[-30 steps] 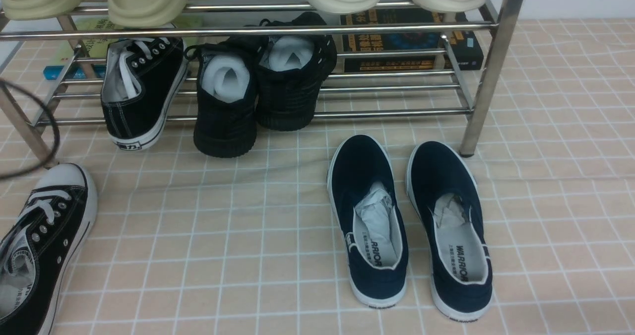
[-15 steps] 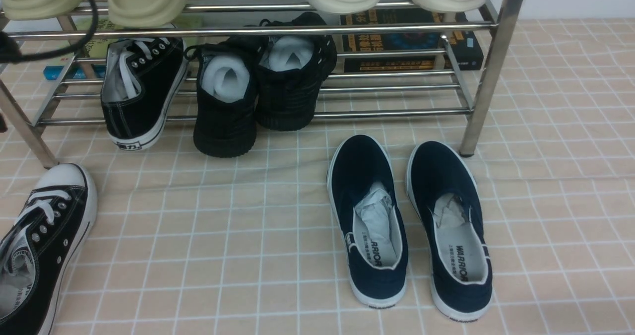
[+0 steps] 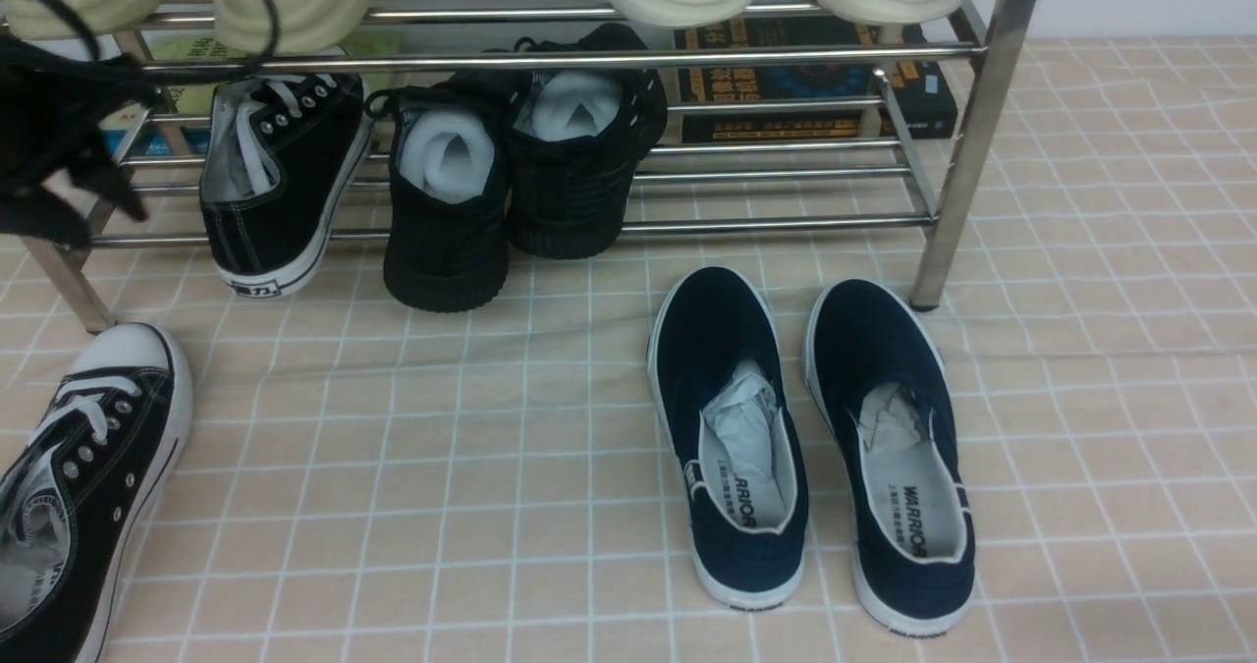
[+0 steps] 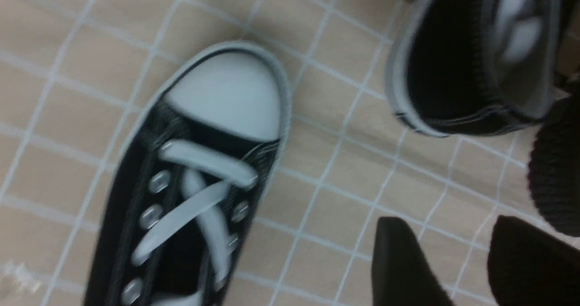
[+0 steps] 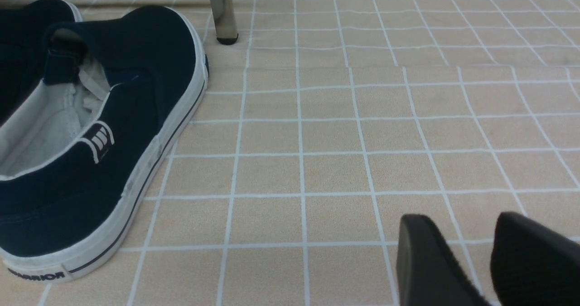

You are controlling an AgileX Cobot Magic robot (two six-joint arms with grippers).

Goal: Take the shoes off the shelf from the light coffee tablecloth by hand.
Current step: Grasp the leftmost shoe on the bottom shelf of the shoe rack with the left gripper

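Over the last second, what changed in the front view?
The left arm came into view, up in front of the shelf's lower tier, left of the shelf sneaker. Its cable, low by the near sneaker before, swung up. The left gripper is open and empty. No shoe moved: both sneakers, the knit pair and the slip-ons lie as before.
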